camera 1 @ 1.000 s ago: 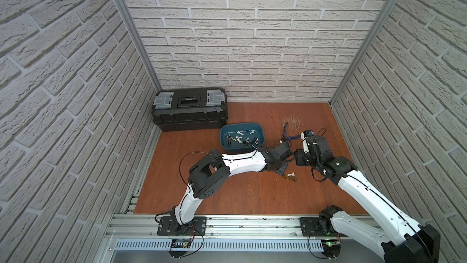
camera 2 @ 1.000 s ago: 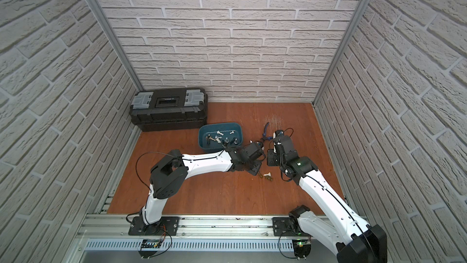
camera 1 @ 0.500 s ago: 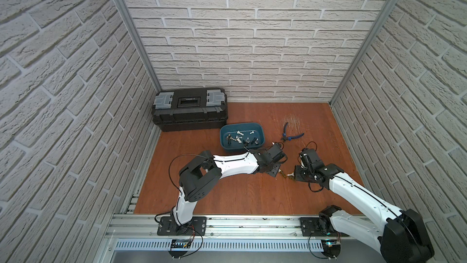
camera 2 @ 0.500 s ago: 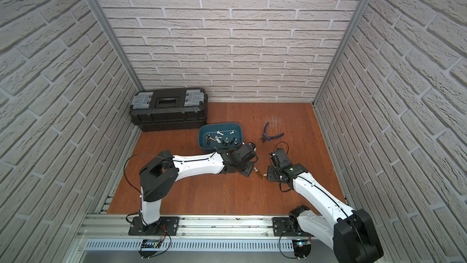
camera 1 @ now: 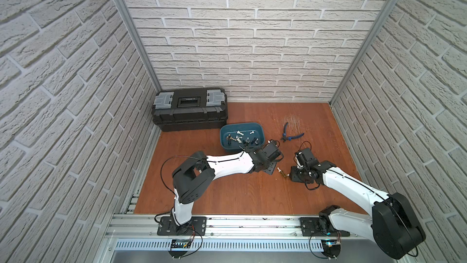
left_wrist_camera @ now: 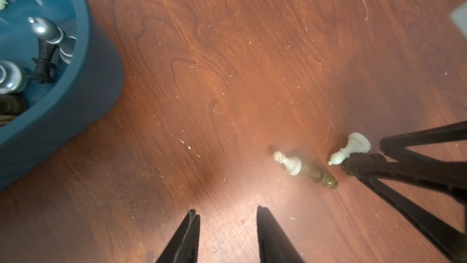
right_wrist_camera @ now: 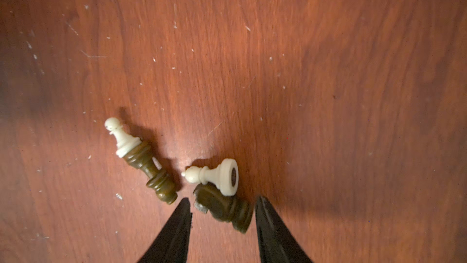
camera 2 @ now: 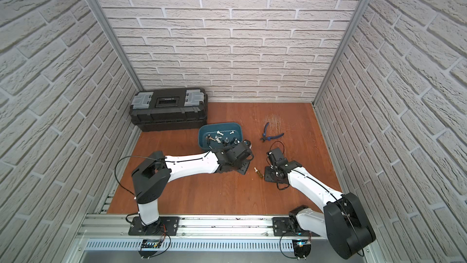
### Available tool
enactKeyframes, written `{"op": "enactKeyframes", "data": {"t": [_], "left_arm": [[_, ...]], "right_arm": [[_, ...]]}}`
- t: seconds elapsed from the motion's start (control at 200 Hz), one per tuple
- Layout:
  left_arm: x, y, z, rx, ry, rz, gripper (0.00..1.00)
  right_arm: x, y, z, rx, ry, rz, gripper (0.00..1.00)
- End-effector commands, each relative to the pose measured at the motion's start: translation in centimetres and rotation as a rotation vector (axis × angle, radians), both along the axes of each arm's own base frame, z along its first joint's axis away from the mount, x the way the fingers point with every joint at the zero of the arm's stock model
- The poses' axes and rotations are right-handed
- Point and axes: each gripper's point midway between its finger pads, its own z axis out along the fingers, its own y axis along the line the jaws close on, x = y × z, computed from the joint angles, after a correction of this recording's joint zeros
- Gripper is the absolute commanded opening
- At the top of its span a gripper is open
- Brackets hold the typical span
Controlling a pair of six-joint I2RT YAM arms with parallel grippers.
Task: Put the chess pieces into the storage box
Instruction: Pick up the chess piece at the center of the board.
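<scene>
Brick-patterned walls enclose a reddish wooden surface (camera 1: pixel 227 193). At its back a black toolbox (camera 1: pixel 189 108) is set, with the teal box (camera 1: pixel 225 147) just in front of it and blue-handled pliers (camera 1: pixel 290 136) lying to the box's right. Several pieces (camera 1: pixel 240 138), white, silver and black, are seen inside the box. Four more lie on their sides on the surface between the two arms, near the box but apart from it. A white pawn (right_wrist_camera: pixel 121 132) is laid end to end with a brown piece (right_wrist_camera: pixel 151 173), and a white bishop (right_wrist_camera: pixel 214 174) rests against a dark piece (right_wrist_camera: pixel 225 211). The right claw (right_wrist_camera: pixel 222 198) is set low with its jaws parted around that dark piece. A gap is seen at one jaw, and contact at the other cannot be told. The left claw (left_wrist_camera: pixel 227 210) is held narrowly parted over bare surface near the box, with nothing between its jaws.
</scene>
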Motion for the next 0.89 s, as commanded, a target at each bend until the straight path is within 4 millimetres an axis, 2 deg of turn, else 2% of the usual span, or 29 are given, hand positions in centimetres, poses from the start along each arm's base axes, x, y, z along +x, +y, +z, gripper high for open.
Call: {"op": "enactKeyframes", "data": {"t": [0.0,0.43,0.745,0.89], "left_arm": [[0.6,-0.1,0.7,-0.021,-0.026,0.014,0.43],[0.6,0.1,0.2,-0.015,-0.020,0.020,0.43],[0.6,0.1,-0.2,-0.016,-0.016,0.023,0.43],[0.6,0.1,-0.1,-0.018,-0.017,0.019,0.43]], "right_arm": [[-0.9,0.0,-0.5,0.017,0.030,-0.010,0.46],[-1.5,0.2,-2.0,0.021,0.097,-0.005,0.47],[-2.1,0.4,-2.1,0.041,0.108,-0.014,0.35],[-2.3,0.8,-2.0,0.054,0.125,0.001,0.35]]}}
